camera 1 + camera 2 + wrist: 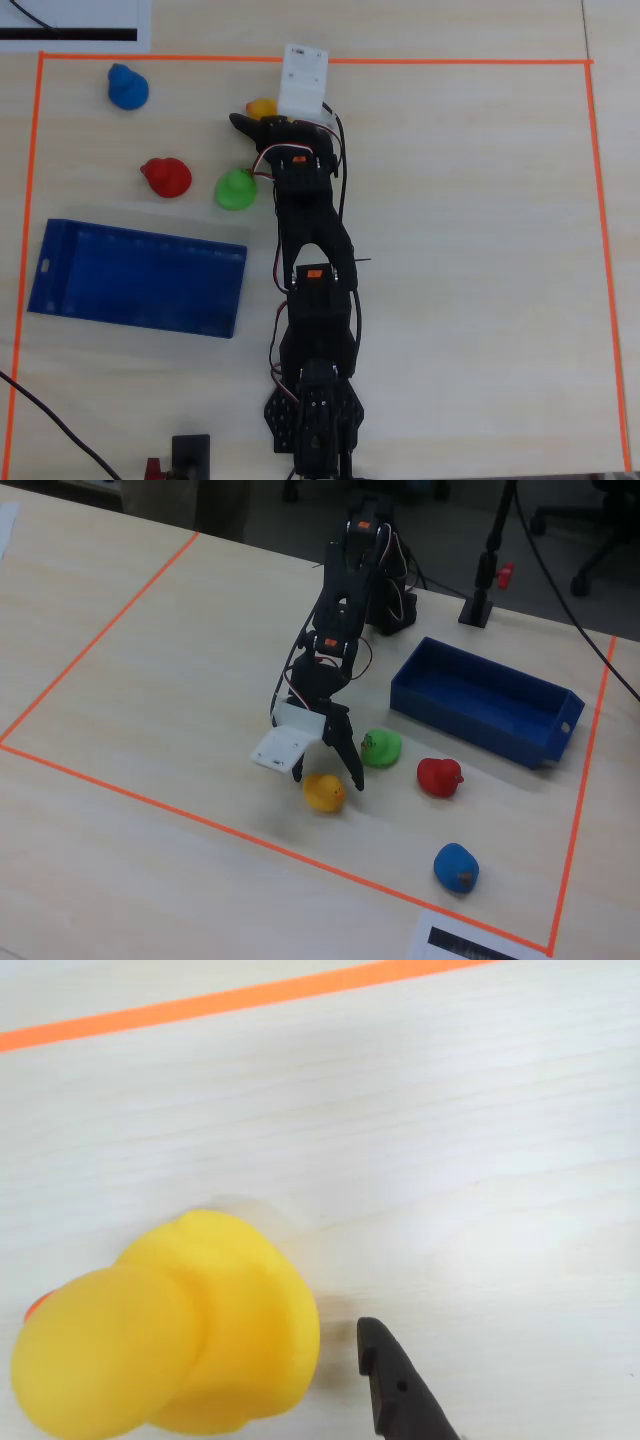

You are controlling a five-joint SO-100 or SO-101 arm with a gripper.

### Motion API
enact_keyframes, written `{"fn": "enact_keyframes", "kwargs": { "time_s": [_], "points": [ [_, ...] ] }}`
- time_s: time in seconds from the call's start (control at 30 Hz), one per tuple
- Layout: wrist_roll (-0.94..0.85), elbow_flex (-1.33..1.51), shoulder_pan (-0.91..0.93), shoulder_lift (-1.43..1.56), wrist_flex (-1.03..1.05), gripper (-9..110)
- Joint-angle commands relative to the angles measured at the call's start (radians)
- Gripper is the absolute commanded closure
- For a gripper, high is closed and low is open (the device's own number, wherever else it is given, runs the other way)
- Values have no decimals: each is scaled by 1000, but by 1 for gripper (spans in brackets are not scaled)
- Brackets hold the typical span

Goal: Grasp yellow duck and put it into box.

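Your gripper (326, 772) stands spread, holding nothing. The yellow duck (323, 791) sits between its fingers, just left of the dark finger (400, 1390) in the wrist view.

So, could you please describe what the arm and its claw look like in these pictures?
The arm is built of black plastic segments with small orange labels on its joints and thin black, red and white cables looping along it. A white boxy block sits at the wrist. The claw has pointed black fingers.
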Motion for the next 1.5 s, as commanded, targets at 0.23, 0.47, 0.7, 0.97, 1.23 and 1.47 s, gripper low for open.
{"fn": "enact_keyframes", "kwargs": {
  "time_s": [0.23, 0.47, 0.7, 0.97, 1.23, 1.47],
  "points": [
    [46, -60, -18, 15, -60, 53],
    [44, 40, -32, 54, -147, 75],
    [21, 149, -29, 71, -247, 90],
    [34, 147, 2, 84, -267, 102],
    [64, 141, 17, 106, -227, 102],
    [152, -11, 57, 224, -17, 102]
  ]
}}
